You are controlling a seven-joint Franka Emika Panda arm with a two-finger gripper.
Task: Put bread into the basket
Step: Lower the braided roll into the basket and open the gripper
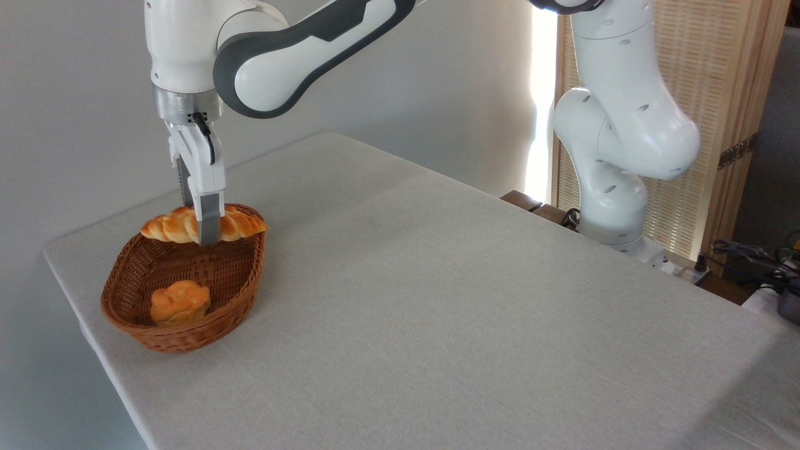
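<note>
Tool [208, 234] seemingly releases bread [240, 225] mid-length, above basket [187, 337] rim.

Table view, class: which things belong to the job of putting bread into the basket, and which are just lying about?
Belong to the job:
- bread
- basket
- gripper, opening around the bread

Just lying about:
- bun in the basket
- cables at far right

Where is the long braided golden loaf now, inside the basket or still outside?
Not fully in: the long braided golden loaf, being released by the gripper, lies across the oval brown wicker basket's far rim.
</note>
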